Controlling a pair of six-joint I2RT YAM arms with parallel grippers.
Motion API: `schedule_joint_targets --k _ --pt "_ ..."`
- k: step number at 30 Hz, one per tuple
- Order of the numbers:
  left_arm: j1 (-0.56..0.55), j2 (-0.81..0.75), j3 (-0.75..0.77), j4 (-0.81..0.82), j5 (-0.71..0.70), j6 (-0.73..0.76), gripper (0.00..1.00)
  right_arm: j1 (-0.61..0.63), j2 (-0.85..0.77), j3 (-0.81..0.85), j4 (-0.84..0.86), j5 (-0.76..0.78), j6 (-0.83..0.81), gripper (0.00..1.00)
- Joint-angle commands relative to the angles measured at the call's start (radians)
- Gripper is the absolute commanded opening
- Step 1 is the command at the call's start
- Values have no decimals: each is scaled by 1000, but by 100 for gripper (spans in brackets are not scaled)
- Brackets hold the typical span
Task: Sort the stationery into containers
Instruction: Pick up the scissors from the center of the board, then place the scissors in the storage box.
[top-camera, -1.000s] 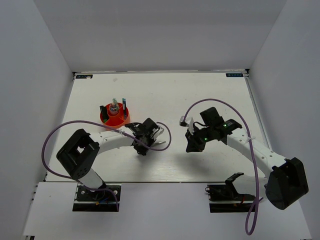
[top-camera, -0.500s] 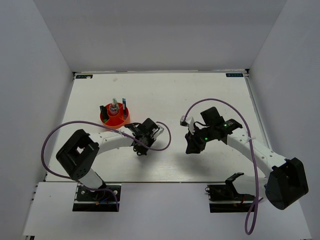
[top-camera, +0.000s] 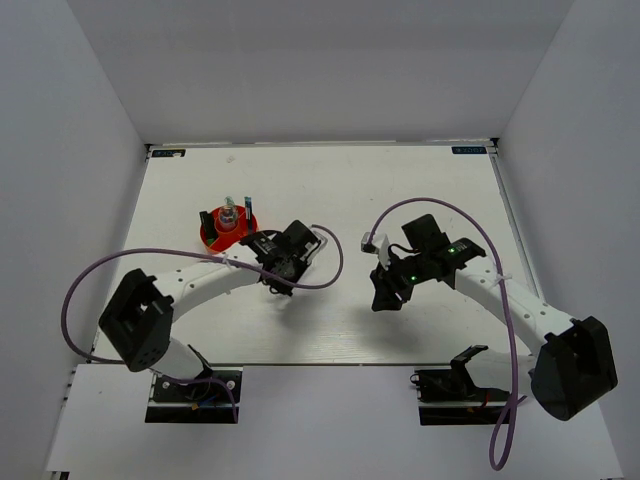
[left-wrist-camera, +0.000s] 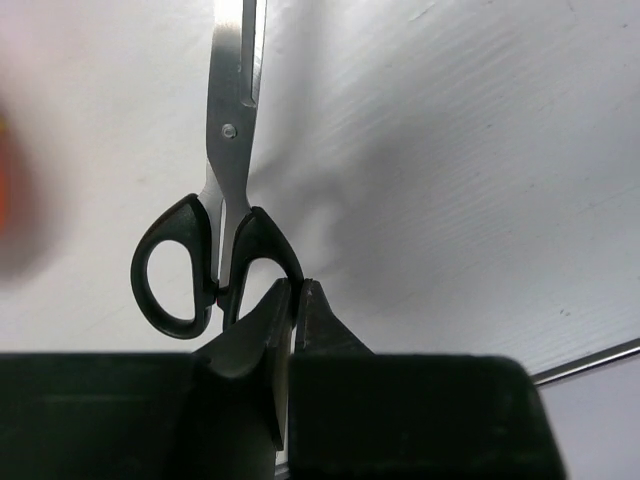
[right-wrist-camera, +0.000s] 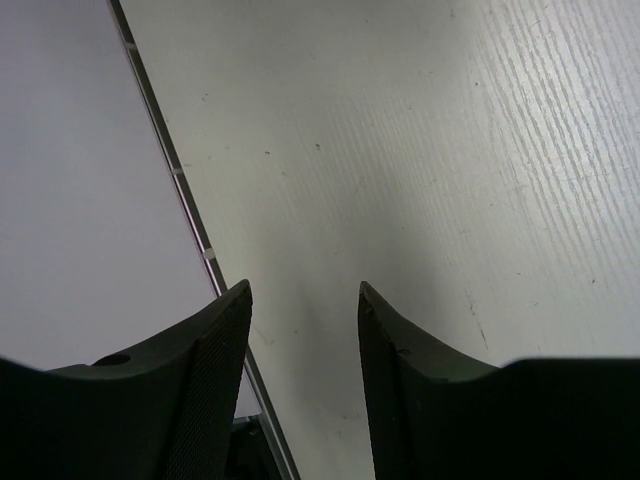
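Observation:
My left gripper (left-wrist-camera: 293, 285) is shut on one black handle loop of the scissors (left-wrist-camera: 228, 150). Their steel blades point away from the wrist and cast a shadow on the white table. In the top view this gripper (top-camera: 278, 280) hangs just right of the orange-red cup (top-camera: 212, 240), and the scissors are hard to make out there. The cup holds several upright items, among them a pale tube (top-camera: 229, 214) and a blue pen (top-camera: 248, 206). The cup shows as an orange blur (left-wrist-camera: 6, 200) at the left edge of the left wrist view. My right gripper (right-wrist-camera: 305, 290) is open and empty above bare table (top-camera: 382, 297).
White walls close in the table on three sides. The table's near edge strip (right-wrist-camera: 190, 215) runs close beside the right gripper's fingers. Purple cables (top-camera: 330, 262) loop over both arms.
My left arm has swung up and left toward the cup, carrying the scissors. The right arm has hardly moved.

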Motion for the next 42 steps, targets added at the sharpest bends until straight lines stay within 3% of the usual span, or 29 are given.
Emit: schedule_joint_targets --k 1,10,16,22,26,34,42 --pt "-5 -92 88 -118 -140 22 0 -2 -27 26 -8 -22 -16 50" --pt "-6 -97 329 -443 -430 -59 0 -3 -44 26 -10 -34 -17 50" --pt "-38 -100 397 -522 -608 -76 0 -5 -53 28 -10 -37 -17 50" --pt "-60 -131 406 -493 -737 63 0 -5 -49 28 -13 -45 -14 50" --pt "-81 -172 371 -435 -827 258 0 -3 -47 28 -13 -46 -16 50" --pt "-75 -250 301 -516 -795 447 0 -6 -47 30 -17 -65 -14 52" --pt "17 -229 239 -582 -699 492 0 -5 -49 31 -22 -65 -17 52"
